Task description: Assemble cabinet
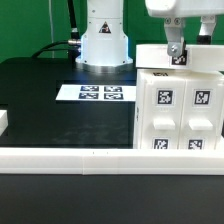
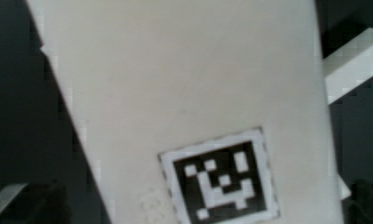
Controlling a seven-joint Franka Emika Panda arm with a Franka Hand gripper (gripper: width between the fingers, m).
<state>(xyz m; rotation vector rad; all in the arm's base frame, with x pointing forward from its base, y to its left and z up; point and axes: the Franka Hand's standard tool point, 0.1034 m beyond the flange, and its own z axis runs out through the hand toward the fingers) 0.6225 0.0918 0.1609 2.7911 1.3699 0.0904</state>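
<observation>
1. The cabinet [image 1: 180,112] stands at the exterior view's right, with its tagged faces toward the camera.
2. Its top panel [image 1: 205,60] lies flat, long axis running left-right across that frame.
3. My pincer [image 1: 175,47] is down at that panel, and it is fully open.

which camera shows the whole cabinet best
The exterior view: it shows most of the cabinet, on that view's right, with several tags and the gripper at its top edge. The wrist view shows only a close stretch of one white panel with a single tag.
</observation>
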